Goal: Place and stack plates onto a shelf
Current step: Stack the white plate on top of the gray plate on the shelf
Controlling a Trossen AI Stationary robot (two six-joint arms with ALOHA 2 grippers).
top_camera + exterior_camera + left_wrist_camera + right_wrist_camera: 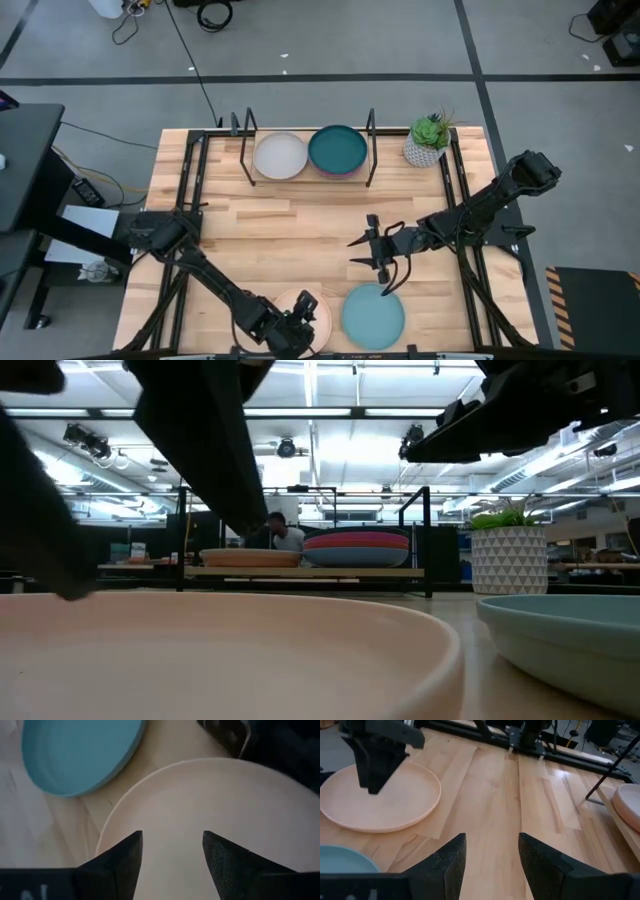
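Observation:
A pink plate [312, 312] lies flat on the table at the near edge, with a light blue plate [372, 316] beside it on the right. My left gripper [293, 326] stands open over the pink plate [210, 815], fingers slanting down, as the right wrist view shows from across the table [376, 765]. My right gripper [375, 258] hangs open above the table's middle, clear of everything. On the shelf [308, 180] at the far side rest a pale plate [280, 155] and a stack topped by a dark teal plate [337, 150]. My left gripper comes at the pink plate from above, slanting, with its open fingers [370, 787] over the plate's inner face near its left part [355, 802]. I cannot tell whether the fingertips touch the plate, which lies flat on the table.
A potted plant [430, 140] in a white pot stands right of the shelf. Bare wood [510, 795] stretches between the near plates and the shelf. In the low view a person [287, 536] shows behind the shelf, beyond the table. Black rails run along both table sides.

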